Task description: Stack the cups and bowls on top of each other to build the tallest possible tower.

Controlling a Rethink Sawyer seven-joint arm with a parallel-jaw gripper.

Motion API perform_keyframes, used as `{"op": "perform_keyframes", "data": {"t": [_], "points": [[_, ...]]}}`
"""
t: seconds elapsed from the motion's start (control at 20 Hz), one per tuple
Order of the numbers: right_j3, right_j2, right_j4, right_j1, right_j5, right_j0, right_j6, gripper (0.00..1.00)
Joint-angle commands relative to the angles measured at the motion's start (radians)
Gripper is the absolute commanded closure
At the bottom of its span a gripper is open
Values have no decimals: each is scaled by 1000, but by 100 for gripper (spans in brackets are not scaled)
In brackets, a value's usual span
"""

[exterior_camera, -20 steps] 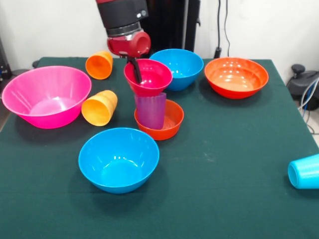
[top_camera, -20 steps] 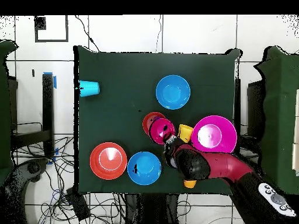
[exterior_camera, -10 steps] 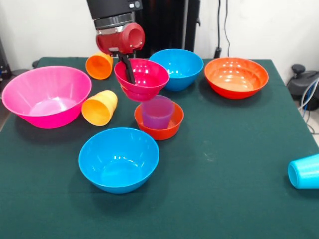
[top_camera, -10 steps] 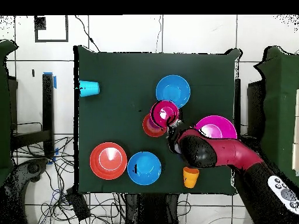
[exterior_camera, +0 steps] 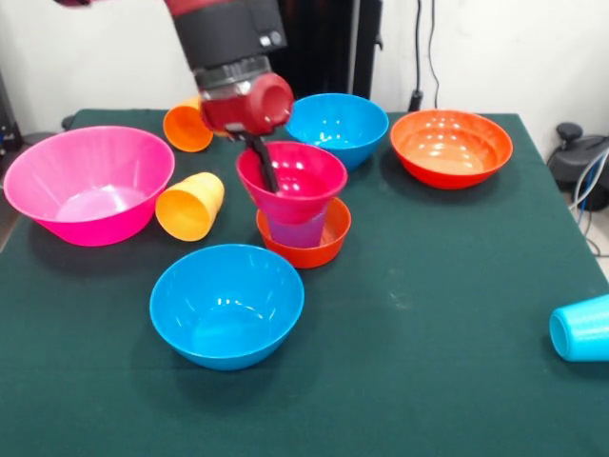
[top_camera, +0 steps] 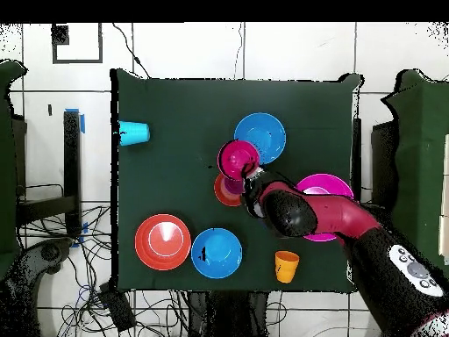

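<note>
Near the middle of the green table (exterior_camera: 457,314), the gripper (exterior_camera: 265,169) has one dark finger down inside the small magenta bowl (exterior_camera: 293,179) and is pinching it by the rim — clenched on the bowl, as far as I can judge, with the outer finger hidden behind the wall. That bowl is held off to one side of the translucent purple cup (exterior_camera: 297,228), which stands upright inside the small orange bowl (exterior_camera: 309,248); the magenta bowl's base is clear of the cup's mouth, so its weight isn't on the cup yet. From overhead the magenta bowl (top_camera: 238,159) is shifted well off the orange bowl (top_camera: 224,191), so it is not centred. The step in hand, I'd say, is setting a third tier on the tower. The next move calls for levelling the bowl and seating it squarely on the cup's narrow rim before letting go — a wide bowl on a thin cup will tip if it lands off centre or the finger drags it on the way out. Everything else waits untouched: the large pink bowl (exterior_camera: 88,183), two blue bowls (exterior_camera: 226,305), the wide orange-red bowl (exterior_camera: 451,147), the yellow-orange cup (exterior_camera: 189,205) and orange cup (exterior_camera: 189,125) lying on their sides, and the light blue cup (exterior_camera: 580,328) far off at the table's edge.
</note>
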Motion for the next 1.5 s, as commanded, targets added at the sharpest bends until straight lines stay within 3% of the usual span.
{"op": "perform_keyframes", "data": {"t": [0.05, 0.35, 0.75, 0.95, 1.3, 1.5], "points": [[-26, -59, -20, 170, -53, 85, 31, 100], [-6, -90, 7, 156, -36, 96, 50, 100], [-32, -150, -13, 50, 169, 98, -62, 100], [-35, -114, -1, -3, 224, 86, -105, 100], [28, 29, 66, -131, 242, 15, -106, 100], [69, 84, 109, -148, 241, -25, -89, 100]]}}
